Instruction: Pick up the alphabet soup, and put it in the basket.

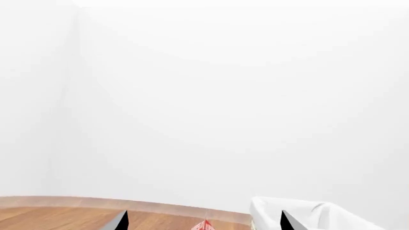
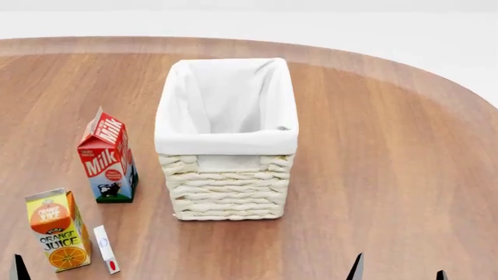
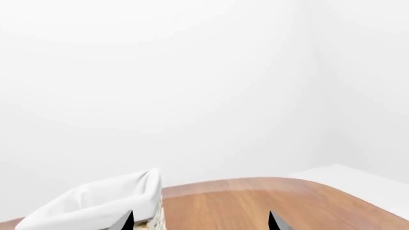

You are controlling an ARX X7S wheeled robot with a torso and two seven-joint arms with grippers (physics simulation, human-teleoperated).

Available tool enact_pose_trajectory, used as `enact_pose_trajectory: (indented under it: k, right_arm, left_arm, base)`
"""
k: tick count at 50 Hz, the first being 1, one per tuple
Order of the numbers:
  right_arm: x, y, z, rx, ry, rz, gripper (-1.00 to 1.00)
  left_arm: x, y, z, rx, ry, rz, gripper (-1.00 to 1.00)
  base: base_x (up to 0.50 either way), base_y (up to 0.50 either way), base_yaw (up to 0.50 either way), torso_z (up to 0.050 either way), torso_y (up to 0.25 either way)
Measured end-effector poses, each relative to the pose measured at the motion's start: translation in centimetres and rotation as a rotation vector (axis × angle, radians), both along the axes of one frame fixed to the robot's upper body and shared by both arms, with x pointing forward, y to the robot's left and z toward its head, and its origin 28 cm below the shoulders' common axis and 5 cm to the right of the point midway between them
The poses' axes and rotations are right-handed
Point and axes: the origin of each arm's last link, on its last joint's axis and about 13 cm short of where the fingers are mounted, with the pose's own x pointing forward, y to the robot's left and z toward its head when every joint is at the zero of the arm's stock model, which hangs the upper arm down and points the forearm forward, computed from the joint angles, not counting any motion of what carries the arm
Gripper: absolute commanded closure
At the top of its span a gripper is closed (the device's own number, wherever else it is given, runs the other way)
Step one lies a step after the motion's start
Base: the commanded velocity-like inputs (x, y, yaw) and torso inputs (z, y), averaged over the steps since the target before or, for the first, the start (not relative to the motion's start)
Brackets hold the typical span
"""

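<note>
No alphabet soup shows in any view. The basket (image 2: 225, 181), pale woven wicker with a white cloth lining, stands upright and empty at the table's middle. Its lining also shows in the left wrist view (image 1: 319, 213) and the right wrist view (image 3: 96, 201). My left gripper (image 1: 204, 221) is open and empty, with a red and white carton peak (image 1: 205, 225) low between its fingers. Only one of its fingertips (image 2: 17, 269) shows in the head view, at the bottom left. My right gripper (image 2: 398, 273) is open and empty nearer than the basket and well to the right of it; it also shows in the right wrist view (image 3: 201, 221).
A red milk carton (image 2: 107, 157) stands left of the basket. An orange juice carton (image 2: 58, 230) stands nearer, at the front left, with a small white tube (image 2: 105, 249) lying beside it. The round wooden table (image 2: 389, 175) curves away at the far right.
</note>
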Motion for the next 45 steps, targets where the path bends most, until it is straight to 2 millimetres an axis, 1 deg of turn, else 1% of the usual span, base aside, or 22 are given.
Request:
enact_pose_trajectory:
  k: [45]
  right_arm:
    - [0.10, -0.01, -0.03, 0.000, 0.006, -0.002, -1.00]
  left_arm:
    - [-0.11, 0.00, 0.07, 0.000, -0.004, 0.002, -1.00]
  base:
    - [0.21, 0.00, 0.00, 0.000, 0.000]
